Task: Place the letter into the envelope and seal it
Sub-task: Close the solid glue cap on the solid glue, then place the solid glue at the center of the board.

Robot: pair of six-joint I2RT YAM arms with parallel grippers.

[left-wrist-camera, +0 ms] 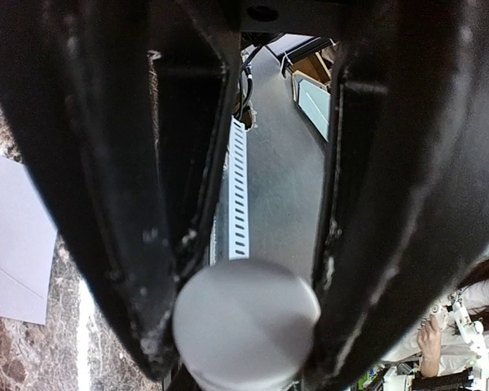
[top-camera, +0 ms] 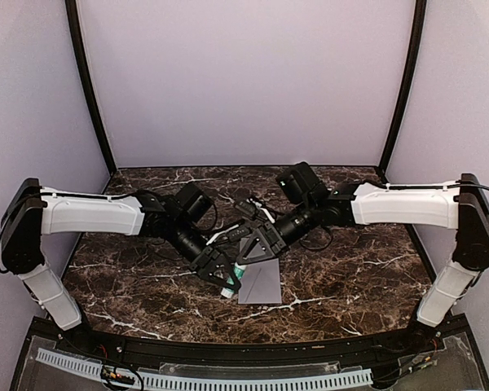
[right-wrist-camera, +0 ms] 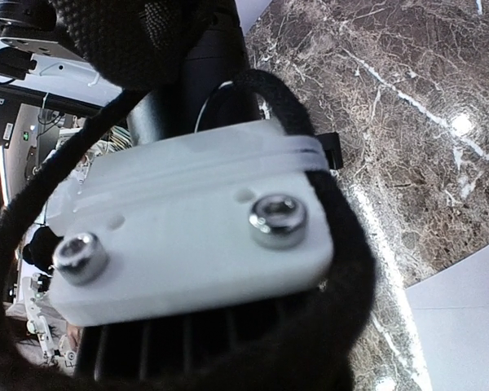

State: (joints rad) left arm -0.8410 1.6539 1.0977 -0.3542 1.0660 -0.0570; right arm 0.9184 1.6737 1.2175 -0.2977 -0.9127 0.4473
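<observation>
- Left gripper [left-wrist-camera: 243,346]: jaws clamped on a white tube [top-camera: 228,287] with a teal band. The left wrist view shows its round pale end pinched between the fingertips.
- Right gripper [top-camera: 257,244]: sits just beside the left one at table centre. It's nearly closed, though a white screwed block [right-wrist-camera: 196,236] and a black cable sleeve [right-wrist-camera: 346,277] fill its own camera.
- Envelope [top-camera: 261,285]: lies flat on the marble table [top-camera: 350,269], just below the right gripper. The tube's lower end is at the envelope's left edge; contact unclear.
</observation>
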